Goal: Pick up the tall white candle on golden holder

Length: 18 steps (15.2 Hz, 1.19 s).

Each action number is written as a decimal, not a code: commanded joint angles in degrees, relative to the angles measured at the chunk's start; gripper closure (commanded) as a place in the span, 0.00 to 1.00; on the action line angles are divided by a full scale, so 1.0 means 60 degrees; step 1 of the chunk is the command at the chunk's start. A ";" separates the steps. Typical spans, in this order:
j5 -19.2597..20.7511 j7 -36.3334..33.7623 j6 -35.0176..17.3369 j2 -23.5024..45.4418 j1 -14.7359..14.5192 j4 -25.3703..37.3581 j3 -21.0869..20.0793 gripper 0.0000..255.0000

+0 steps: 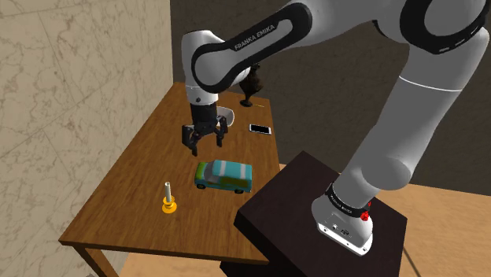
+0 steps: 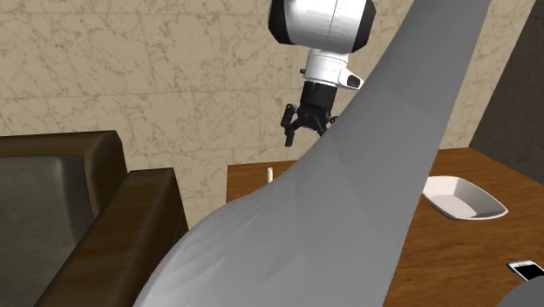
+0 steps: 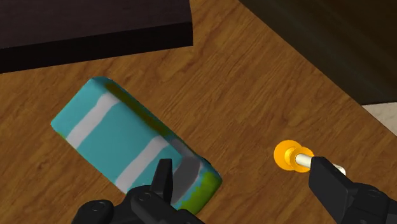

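wrist view looking down past jaws spread wide on the black gripper (image 3: 245,184), nothing clasped, bare wooden table (image 3: 254,95) under the gap. just beside one finger (image 3: 331,184) and partly hidden behind it, seen from above: the tall white candle (image 3: 305,159) in its orange-gold holder (image 3: 284,154), not held. near the other finger, a teal toy car (image 3: 121,137) with white stripes; beyond that, a corner of the dark stand (image 3: 95,25). from the shoulder view, hanging open above the middle of the table, clear of the car, with the candle upright and apart from the car, towards the shoulder view's lower left, close to the table's near end. farther back on the table, a phone (image 1: 260,128), a white bowl (image 2: 462,196) and a dark ornament (image 1: 250,88). in the second exterior view, raised against a marbled wall (image 2: 131,70), with the candle's top peeking past the grey arm (image 2: 349,227) and a brown sofa (image 2: 70,201) just beside the table.
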State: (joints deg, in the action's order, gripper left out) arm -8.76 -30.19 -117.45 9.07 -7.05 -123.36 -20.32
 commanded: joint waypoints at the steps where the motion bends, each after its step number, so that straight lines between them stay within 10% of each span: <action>1: 0.0161 -0.0285 -0.0195 0.0820 -0.0167 0.0474 -0.0049 0.00; 18: 0.0942 -0.1569 -0.0328 0.6326 -0.1772 0.4964 0.0212 0.00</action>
State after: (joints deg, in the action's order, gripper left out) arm -3.27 -39.66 -119.17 46.01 -17.52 -94.30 -19.23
